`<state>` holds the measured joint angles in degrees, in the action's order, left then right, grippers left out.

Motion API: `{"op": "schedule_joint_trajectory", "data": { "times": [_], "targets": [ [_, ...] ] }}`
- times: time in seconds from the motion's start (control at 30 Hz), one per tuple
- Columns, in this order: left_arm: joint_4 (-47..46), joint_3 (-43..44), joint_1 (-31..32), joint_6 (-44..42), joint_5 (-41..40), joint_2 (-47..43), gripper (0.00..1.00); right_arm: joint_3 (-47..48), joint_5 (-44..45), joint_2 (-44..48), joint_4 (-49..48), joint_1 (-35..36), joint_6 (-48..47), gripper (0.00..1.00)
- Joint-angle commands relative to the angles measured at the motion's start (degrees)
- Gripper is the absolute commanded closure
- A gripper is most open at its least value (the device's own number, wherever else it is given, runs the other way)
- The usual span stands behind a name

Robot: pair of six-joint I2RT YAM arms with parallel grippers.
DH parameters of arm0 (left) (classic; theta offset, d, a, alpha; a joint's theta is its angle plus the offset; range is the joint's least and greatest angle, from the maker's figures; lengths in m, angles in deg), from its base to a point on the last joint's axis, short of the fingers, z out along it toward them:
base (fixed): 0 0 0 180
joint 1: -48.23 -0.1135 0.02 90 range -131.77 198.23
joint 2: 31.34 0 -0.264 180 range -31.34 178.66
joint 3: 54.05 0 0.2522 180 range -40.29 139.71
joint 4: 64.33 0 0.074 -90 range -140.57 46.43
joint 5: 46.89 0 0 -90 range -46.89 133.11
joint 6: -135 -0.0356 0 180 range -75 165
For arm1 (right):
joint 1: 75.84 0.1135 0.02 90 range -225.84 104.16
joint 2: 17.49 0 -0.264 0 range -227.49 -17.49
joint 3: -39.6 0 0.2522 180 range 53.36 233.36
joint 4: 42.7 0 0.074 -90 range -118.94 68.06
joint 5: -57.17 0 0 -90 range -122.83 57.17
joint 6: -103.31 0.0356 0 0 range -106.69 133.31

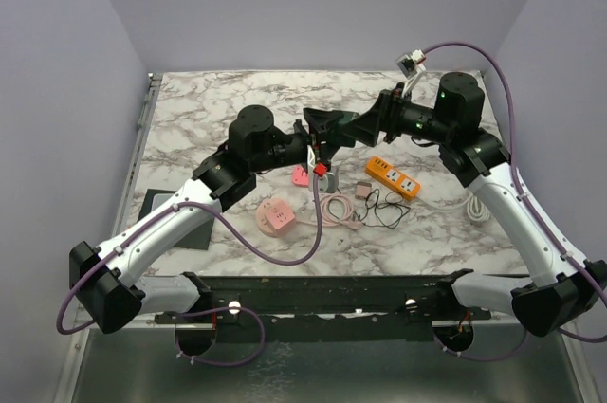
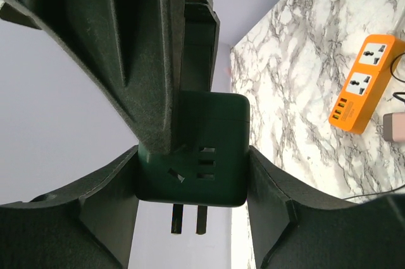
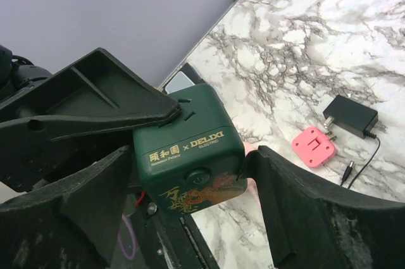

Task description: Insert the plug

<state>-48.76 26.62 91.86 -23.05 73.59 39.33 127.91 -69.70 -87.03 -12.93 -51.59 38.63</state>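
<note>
You are holding the green plug cube (image 2: 215, 114) in mid-air at the centre of the top view, well above the marble table (image 1: 218, 100), with both arms meeting on it. Your left gripper (image 2: 193, 174) is pinching the cube, one finger pressing on each side face. Your right gripper (image 3: 193, 161) is straddling the same cube, but a thin sliver is showing beside one finger, so I cannot tell whether it is gripping or only sitting beside it.

Judging from this, you are working on the regrasp, getting the cube into one hand with its two flat pins (image 2: 188, 219) exposed; the insertion itself is not yet begun. The pins are sticking out toward the lower edge of the left wrist frame, clear of both fingers. The likely target is the orange power strip (image 2: 364, 82), lying right of centre in the top view. The next move is calling for one gripper to let go cleanly without twisting the cube, then for turning the pins to face the strip's sockets and lining them up squarely before pressing.

The cube is matte dark green plastic with rounded corners, slot openings on one face and gold lettering with a gold ornament on another. The pins look like thin dark metal blades. The strip is a smooth orange bar with pale socket faces. The fingers are grainy, ribbed dark plastic.
</note>
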Motion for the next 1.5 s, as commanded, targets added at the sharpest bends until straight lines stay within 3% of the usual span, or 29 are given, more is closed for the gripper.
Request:
{"op": "schedule_joint_trajectory", "data": {
  "times": [0.0, 0.07, 0.27, 0.37, 0.47, 0.5, 0.53, 0.57, 0.6, 0.8, 0.9, 0.93, 1.0, 1.07, 1.1, 1.13, 1.17, 1.2, 1.47],
  "targets": [
    [-5.32, 1.35, 0.26, 2.24, -1.12, -0.39, 1.0, -0.38, -1.46, 0.24, -1.84, 0.44, 1.73, 0.05],
    [-5.59, 1.54, 0.24, 2.74, -1.54, -0.28, 1.0, -0.89, -2.47, 0.28, -2.63, 0.44, 2.13, 0.0],
    [-6.55, 1.53, 0.22, 3.95, -1.69, -0.24, 1.0, -2.9, -2.69, 1.08, -4.72, 0.34, 2.74, 0.02],
    [-6.8, 1.57, 0.22, 4.52, -1.3, -0.11, 1.0, -3.22, -3.06, 1.01, -5.42, 0.38, 3.06, 0.24],
    [-6.77, 0.95, 0.26, 4.54, -0.75, -0.27, 1.0, -2.62, -1.8, 1.26, -4.87, 0.44, 2.8, 0.7],
    [-6.75, 0.61, 0.27, 4.52, -0.55, -0.38, 1.0, -2.19, -0.79, 1.37, -3.94, 0.38, 2.26, 0.73],
    [-6.81, 0.18, 0.25, 4.57, -0.32, -0.56, 1.0, -1.6, 0.17, 1.54, -2.82, 0.37, 1.54, 0.67],
    [-6.79, -0.18, 0.27, 4.58, 0.0, -0.74, 1.0, -1.02, 1.24, 1.59, -1.77, 0.4, 0.89, 0.51],
    [-6.77, -0.47, 0.27, 4.97, 0.46, -0.93, 1.0, -0.5, 1.87, 1.64, -0.99, 0.35, 0.32, 0.43],
    [-6.61, -0.42, 0.26, 6.7, 1.38, -0.91, 1.0, 0.59, 1.09, 1.31, -1.49, 0.41, 0.33, 0.18],
    [-6.57, -0.08, 0.27, 6.64, 1.08, -0.9, 1.0, 0.01, 0.27, 1.51, -3.02, 0.35, 1.34, 0.18],
    [-6.62, -0.08, 0.24, 6.6, 0.99, -0.89, 1.0, 0.03, 0.04, 1.42, -3.01, 0.37, 1.31, 0.26],
    [-6.58, -0.19, 0.27, 6.38, 0.9, -0.96, 1.0, -0.09, -0.97, 1.05, -3.19, 0.37, 1.35, 0.57],
    [-6.61, -0.42, 0.22, 6.56, 1.09, -0.99, 1.0, -0.1, -0.95, 0.77, -2.56, 0.32, 1.15, 0.78],
    [-6.63, -0.53, 0.28, 6.82, 1.33, -0.91, 0.88, 0.06, -0.49, 0.73, -1.82, 0.39, 0.82, 0.88],
    [-6.6, -0.72, 0.24, 7.19, 1.48, -0.79, 0.59, 0.48, 0.33, 0.53, -0.59, 0.36, 0.22, 0.95],
    [-6.61, -0.92, 0.28, 7.51, 1.53, -0.46, 0.23, 1.15, 1.8, 0.36, 1.22, 0.4, -0.76, 0.99],
    [-6.54, -1.17, 0.26, 7.85, 1.14, -0.08, 0.05, 2.14, 3.76, 0.04, 3.56, 0.34, -1.96, 0.99],
    [2.14, 4.16, -2.04, 14.16, -3.62, 11.28, 0.01, 10.68, 30.8, -8.58, 30.54, -2.74, -7.39, 0.99]
  ]
}}
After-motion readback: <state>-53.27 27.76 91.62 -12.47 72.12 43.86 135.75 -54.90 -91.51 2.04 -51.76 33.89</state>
